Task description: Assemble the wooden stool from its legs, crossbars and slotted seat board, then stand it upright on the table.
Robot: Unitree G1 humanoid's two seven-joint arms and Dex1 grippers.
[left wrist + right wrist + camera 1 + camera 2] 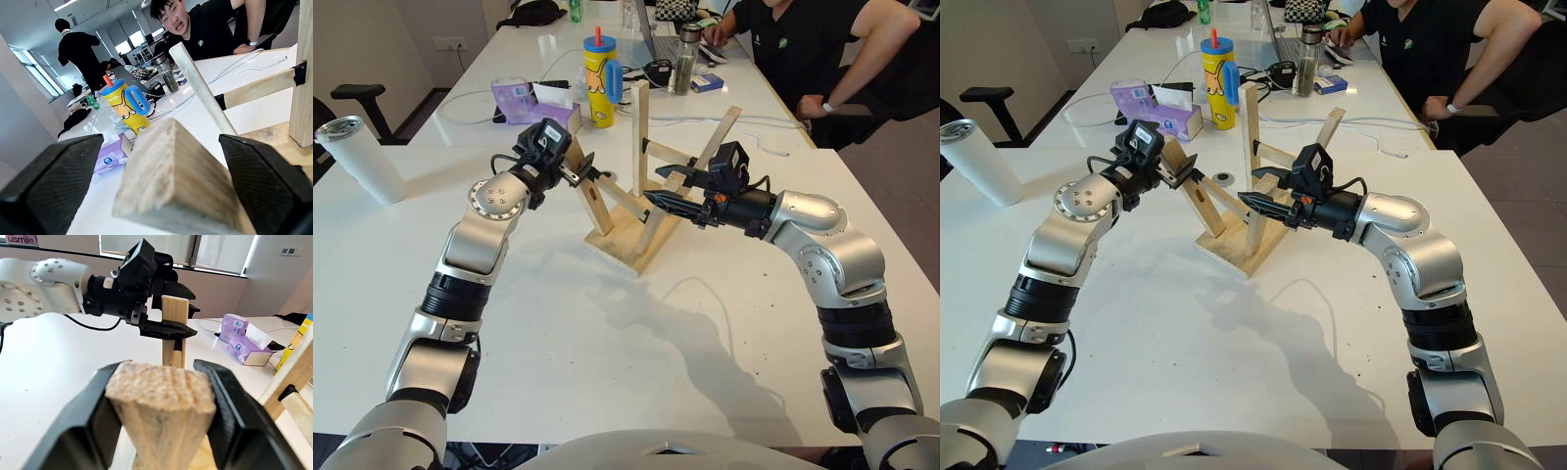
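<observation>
On the white table (607, 372) the stool (641, 211) lay upside down, its seat board (625, 253) flat on the tabletop and its legs poking up. High above the board, the right gripper (658, 201) was pinched tight on the middle leg (653, 230), with a pad pressed against each face. Over the board's left edge, the left gripper (581, 174) straddled the top of the tilted leg (597, 208), its fingers apart with a gap showing on each side. At the back of the board an upright leg (639, 132) carried a crossbar (671, 154), and well beyond the board stood a yellow cup (600, 83). The wood looked light, stiff and dry, and hardly slippery. The joints seemed loose, so I'd grip the legs low, near the board, or take hold of the board itself.
</observation>
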